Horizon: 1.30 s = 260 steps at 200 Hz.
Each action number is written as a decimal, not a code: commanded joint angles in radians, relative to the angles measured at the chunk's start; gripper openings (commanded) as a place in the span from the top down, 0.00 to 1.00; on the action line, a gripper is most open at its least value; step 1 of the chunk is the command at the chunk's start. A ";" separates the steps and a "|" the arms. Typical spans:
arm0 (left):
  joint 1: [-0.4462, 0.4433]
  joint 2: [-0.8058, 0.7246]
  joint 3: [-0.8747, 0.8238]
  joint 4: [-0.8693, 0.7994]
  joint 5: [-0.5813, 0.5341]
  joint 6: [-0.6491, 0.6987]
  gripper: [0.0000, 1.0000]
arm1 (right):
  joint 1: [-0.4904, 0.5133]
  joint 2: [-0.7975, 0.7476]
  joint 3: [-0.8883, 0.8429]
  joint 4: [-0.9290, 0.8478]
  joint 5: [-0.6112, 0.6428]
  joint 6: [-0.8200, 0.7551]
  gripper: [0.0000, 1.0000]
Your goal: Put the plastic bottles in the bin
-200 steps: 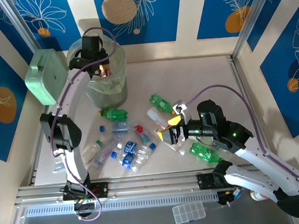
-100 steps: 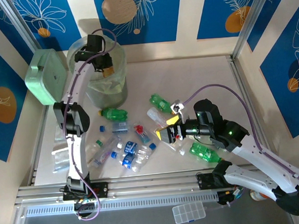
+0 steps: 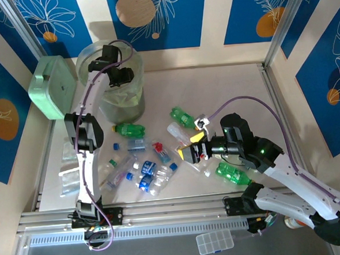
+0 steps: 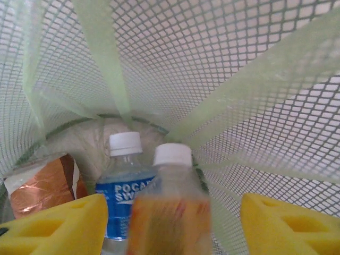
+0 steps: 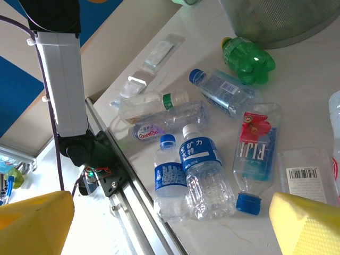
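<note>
The bin (image 3: 119, 101) stands at the back left, and my left gripper (image 3: 122, 76) hangs open over its mouth. In the left wrist view, mesh wall (image 4: 223, 69) surrounds the open gripper (image 4: 172, 212). A blurred white-capped bottle with an orange-red label (image 4: 170, 212) sits loose between the wide-apart yellow fingers (image 4: 58, 223). A blue-labelled bottle (image 4: 123, 180) lies beyond it. My right gripper (image 3: 192, 153) hovers open over the table with nothing in it. Under the open right gripper (image 5: 170, 228) lie two blue-labelled bottles (image 5: 199, 159), a Fiji bottle (image 5: 257, 146) and a green bottle (image 5: 247, 56). More green bottles (image 3: 233, 174) lie scattered.
A mint green box (image 3: 53, 87) leans left of the bin. A copper-foil packet (image 4: 42, 183) lies in the bin. Flat plastic wrappers (image 3: 69, 174) sit at the table's left edge. The aluminium rail (image 3: 163, 211) runs along the front, with a small compartment box (image 3: 214, 242) below it.
The left gripper has shifted right over the bin and opened; the red-labelled bottle it carried is now loose between its fingers. The right gripper has stayed in place.
</note>
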 commanded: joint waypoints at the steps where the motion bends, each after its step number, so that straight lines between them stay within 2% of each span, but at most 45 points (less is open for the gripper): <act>1: 0.012 -0.068 0.032 -0.001 0.022 -0.009 0.30 | 0.006 -0.028 0.038 -0.025 0.009 -0.017 0.05; 56: 0.009 -0.215 0.029 0.013 0.043 -0.008 0.30 | 0.009 -0.046 0.078 -0.063 0.027 -0.032 0.05; 81: -0.011 -0.319 -0.029 0.033 0.059 -0.010 0.30 | 0.011 -0.055 0.094 -0.078 0.039 -0.035 0.05; 109: -0.070 -0.513 -0.230 0.143 0.017 -0.005 0.30 | 0.016 -0.061 0.100 -0.090 0.063 -0.028 0.05; 147: -0.259 -0.770 -0.496 0.267 -0.111 0.043 0.33 | 0.023 -0.040 0.111 -0.140 0.152 -0.001 0.07; 181: -0.375 -0.942 -0.755 0.316 -0.046 -0.068 0.37 | 0.027 0.038 0.137 -0.240 0.209 0.021 0.11; 206: -0.389 -1.059 -0.972 0.367 0.059 -0.181 0.37 | 0.047 0.131 0.158 -0.318 0.234 0.035 0.16; 230: -0.389 -1.162 -1.106 0.385 0.097 -0.169 0.35 | 0.090 0.220 0.177 -0.380 0.299 0.046 0.17; 242: -0.389 -1.213 -1.134 0.365 0.064 -0.105 0.34 | 0.103 0.277 0.186 -0.410 0.327 0.051 0.16; 260: -0.388 -1.300 -1.195 0.364 -0.024 -0.083 0.34 | 0.112 0.361 0.200 -0.450 0.372 0.054 0.16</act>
